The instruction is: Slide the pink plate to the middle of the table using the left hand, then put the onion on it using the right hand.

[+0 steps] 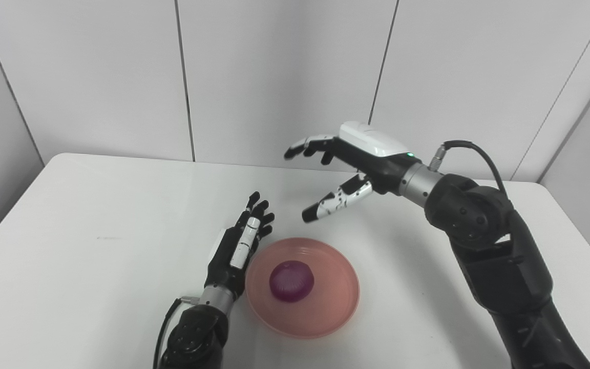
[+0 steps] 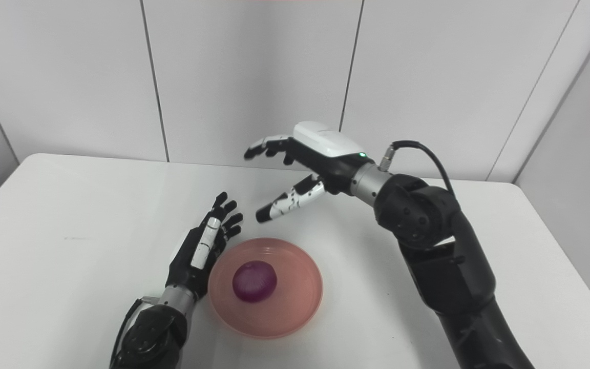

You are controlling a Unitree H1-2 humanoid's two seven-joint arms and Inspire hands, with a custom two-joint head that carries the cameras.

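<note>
One pink plate (image 1: 325, 318) near the front middle of the table (image 1: 95, 215), one onion (image 1: 291, 280) sitting in it. Left hand (image 1: 238, 251) lies flat just beside the plate's left rim, fingers spread, holding nothing. Further back, right hand (image 1: 343, 169) hangs raised, released, empty. Risk: left hand bumps the rim pulling back, shifting the plate or rolling the onion.

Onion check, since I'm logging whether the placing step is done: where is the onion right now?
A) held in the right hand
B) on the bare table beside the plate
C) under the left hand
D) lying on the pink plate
D: the onion lies in the middle of the pink plate, while the right hand is raised above the table, open and holding nothing.
</note>
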